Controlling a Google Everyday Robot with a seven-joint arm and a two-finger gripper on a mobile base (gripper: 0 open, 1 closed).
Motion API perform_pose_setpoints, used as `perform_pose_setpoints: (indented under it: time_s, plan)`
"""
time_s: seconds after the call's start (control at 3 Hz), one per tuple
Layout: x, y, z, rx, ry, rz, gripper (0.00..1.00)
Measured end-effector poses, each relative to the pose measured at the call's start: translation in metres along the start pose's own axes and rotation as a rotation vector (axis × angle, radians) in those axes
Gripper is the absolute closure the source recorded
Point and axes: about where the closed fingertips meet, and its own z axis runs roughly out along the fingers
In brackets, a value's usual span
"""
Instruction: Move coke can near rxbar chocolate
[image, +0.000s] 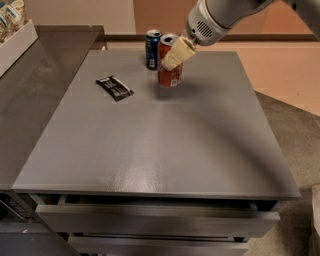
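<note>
Nearest, drawer fronts (150, 220) are seen below the grey table (150, 150). Farther back, toward the left, the rxbar (114, 88) lies flat and askew on the tabletop. To its right, near but clearly apart from it, the coke can (170, 76) is gripped around its upper body by the gripper (172, 56), whose jaws are closed on it. Its base is held clear of the table. Just behind it stands a blue can (153, 49). The carrying step is judged to be in hand. A shift leftward and slightly forward is called for next. The coke can should then be set upright beside the rxbar and released, without the blue can being knocked.
</note>
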Motion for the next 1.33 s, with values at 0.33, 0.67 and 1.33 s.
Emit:
perform_pose_setpoints:
  time_s: [0.33,0.67,1.33]
  plan:
    - [-0.009,0.001,0.014,-0.001,0.012,0.016,1.0]
    - [-0.014,-0.003,0.029,0.0,0.019,0.034,1.0]
    - [-0.026,-0.017,0.064,-0.01,0.025,0.048,1.0]
